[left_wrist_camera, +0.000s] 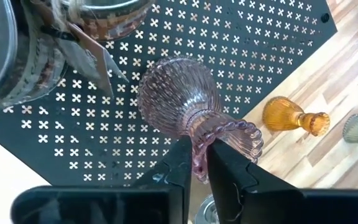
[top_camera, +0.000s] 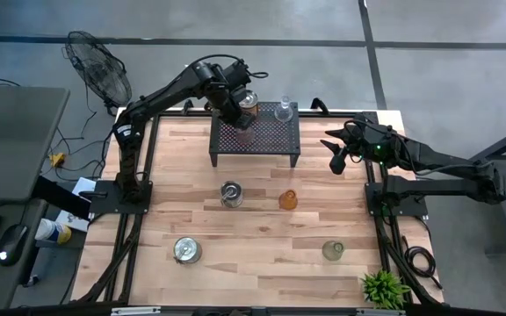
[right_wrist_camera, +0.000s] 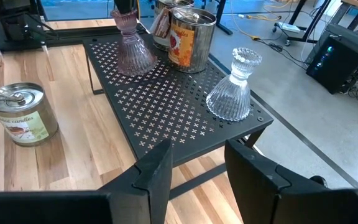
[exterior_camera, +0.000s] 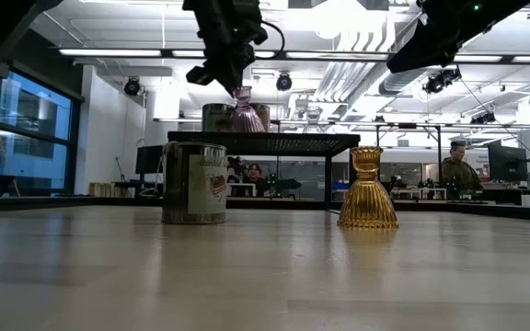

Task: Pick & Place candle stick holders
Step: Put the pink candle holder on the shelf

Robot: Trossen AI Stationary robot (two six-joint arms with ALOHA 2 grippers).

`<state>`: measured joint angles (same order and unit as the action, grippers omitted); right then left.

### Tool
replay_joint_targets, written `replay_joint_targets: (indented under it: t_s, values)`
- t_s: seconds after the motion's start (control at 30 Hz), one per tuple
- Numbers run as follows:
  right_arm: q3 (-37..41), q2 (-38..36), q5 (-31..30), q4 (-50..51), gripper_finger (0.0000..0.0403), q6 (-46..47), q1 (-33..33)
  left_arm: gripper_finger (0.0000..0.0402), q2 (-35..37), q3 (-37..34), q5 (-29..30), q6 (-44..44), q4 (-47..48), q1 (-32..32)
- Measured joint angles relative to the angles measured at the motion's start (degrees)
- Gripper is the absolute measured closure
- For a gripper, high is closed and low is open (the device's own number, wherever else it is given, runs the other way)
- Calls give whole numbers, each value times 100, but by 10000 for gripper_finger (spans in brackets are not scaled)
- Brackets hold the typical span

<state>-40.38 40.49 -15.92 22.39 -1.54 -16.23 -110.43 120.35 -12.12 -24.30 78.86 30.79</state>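
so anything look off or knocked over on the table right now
Nothing stands out. The holders all stand upright, and the pink glass holder sits squarely on the black stand, with the left gripper clamped on its rim.

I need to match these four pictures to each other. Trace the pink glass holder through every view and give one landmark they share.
High view: pink glass holder on the black perforated stand, under the left gripper.
Low view: upper centre, on the stand top.
Left wrist view: centre, rim between the fingers.
Right wrist view: upper left, on the stand.
Shared landmark: the stand itself.
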Motion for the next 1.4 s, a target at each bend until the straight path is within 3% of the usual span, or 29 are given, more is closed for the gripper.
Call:
replay_joint_targets:
  t_s: [1.4]
  values:
    - [0, 0, -29, -319, 263, 67, -2, 353, 1, -14, -15, 508, -1050, -4]
